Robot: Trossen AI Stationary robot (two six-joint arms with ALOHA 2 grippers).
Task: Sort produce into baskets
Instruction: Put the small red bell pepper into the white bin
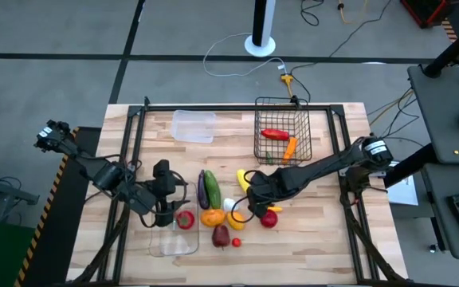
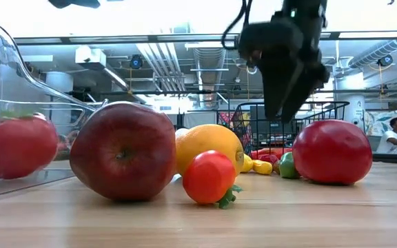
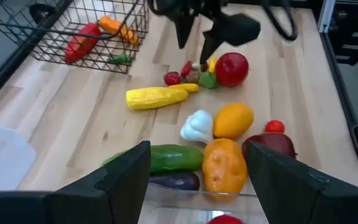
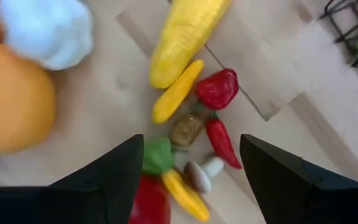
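Observation:
Loose produce lies mid-table: a cucumber (image 1: 212, 187), an eggplant (image 1: 202, 190), yellow corn (image 3: 156, 96), a white bulb (image 3: 197, 125), an orange fruit (image 3: 224, 163), a dark red apple (image 2: 123, 151) and a big red tomato (image 2: 332, 151). My right gripper (image 4: 191, 180) hangs open, pointing steeply down, above a cluster of small pieces: a red pepper (image 4: 217, 88), a chili (image 4: 221, 142) and a mushroom (image 4: 201, 174). My left gripper (image 3: 197, 180) stands open over the long clear tray (image 1: 174, 237), which holds a red tomato (image 1: 184, 219). The black wire basket (image 1: 281, 131) holds a red pepper and a carrot.
A small clear tub (image 1: 194, 126) sits at the far left-centre of the table. A dark frame (image 1: 237, 107) runs round the table's edges. Bare wood lies along the near edge and to the right of the big tomato. Cables lie on the floor beyond the table.

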